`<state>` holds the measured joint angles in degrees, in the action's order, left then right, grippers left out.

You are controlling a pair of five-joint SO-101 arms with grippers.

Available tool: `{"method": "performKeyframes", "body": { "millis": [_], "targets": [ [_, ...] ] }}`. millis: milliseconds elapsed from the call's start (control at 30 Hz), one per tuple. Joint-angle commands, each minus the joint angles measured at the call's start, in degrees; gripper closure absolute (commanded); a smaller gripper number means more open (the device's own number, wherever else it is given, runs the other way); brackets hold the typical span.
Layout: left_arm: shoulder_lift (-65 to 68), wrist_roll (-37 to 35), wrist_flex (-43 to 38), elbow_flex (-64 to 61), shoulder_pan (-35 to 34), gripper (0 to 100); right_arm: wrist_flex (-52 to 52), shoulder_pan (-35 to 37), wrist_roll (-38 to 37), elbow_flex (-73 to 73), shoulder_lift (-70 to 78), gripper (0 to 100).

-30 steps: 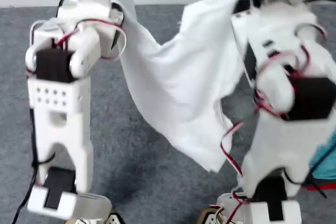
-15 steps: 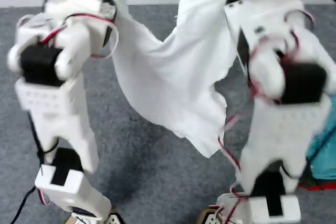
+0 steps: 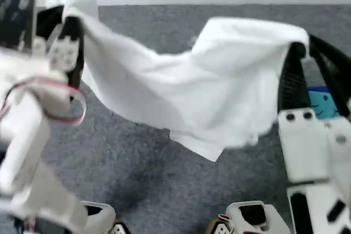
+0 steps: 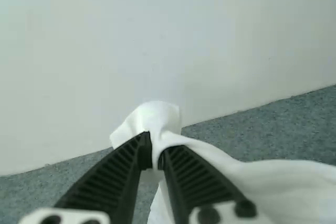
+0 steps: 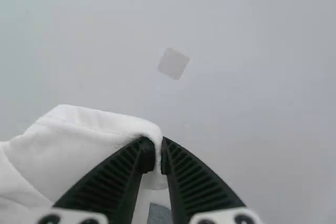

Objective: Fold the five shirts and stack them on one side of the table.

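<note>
A white shirt (image 3: 192, 97) hangs in the air between both arms, sagging in the middle above the grey table (image 3: 164, 190). My left gripper (image 4: 153, 148) is shut on one bunched corner of the white shirt (image 4: 157, 121), high at the left of the high view. My right gripper (image 5: 157, 153) is shut on the opposite corner of the white shirt (image 5: 79, 140), high at the right of the high view. In the high view the left gripper (image 3: 68, 20) and the right gripper (image 3: 299, 50) hold the cloth stretched wide.
A blue garment (image 3: 323, 102) lies at the table's right edge behind the right arm. The arm bases (image 3: 247, 220) stand at the near edge. A pale wall (image 4: 157, 35) rises behind the table.
Both arms have swung upward and apart, lifting the white shirt higher and stretching it wider. The cloth's hanging lower edge rose off toward mid-table.
</note>
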<state>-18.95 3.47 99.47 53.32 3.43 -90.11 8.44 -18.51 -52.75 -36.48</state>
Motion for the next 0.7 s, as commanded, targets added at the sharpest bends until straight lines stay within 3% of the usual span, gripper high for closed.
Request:
{"method": "performKeyframes", "body": {
  "millis": [0,300,667],
  "targets": [
    [-8.79,-0.62,0.97,-6.46,-0.44,99,-0.22,-1.01,-0.26,-0.44,-2.42,98.8],
    [-22.51,-0.53,-0.62,-19.03,-0.7,99,0.48,-10.24,-0.09,-3.16,-6.37,98.8],
    [-26.64,-0.53,-0.88,-19.82,-0.97,99,0.48,-15.34,1.93,-5.36,-9.27,98.8]
  ]
}}
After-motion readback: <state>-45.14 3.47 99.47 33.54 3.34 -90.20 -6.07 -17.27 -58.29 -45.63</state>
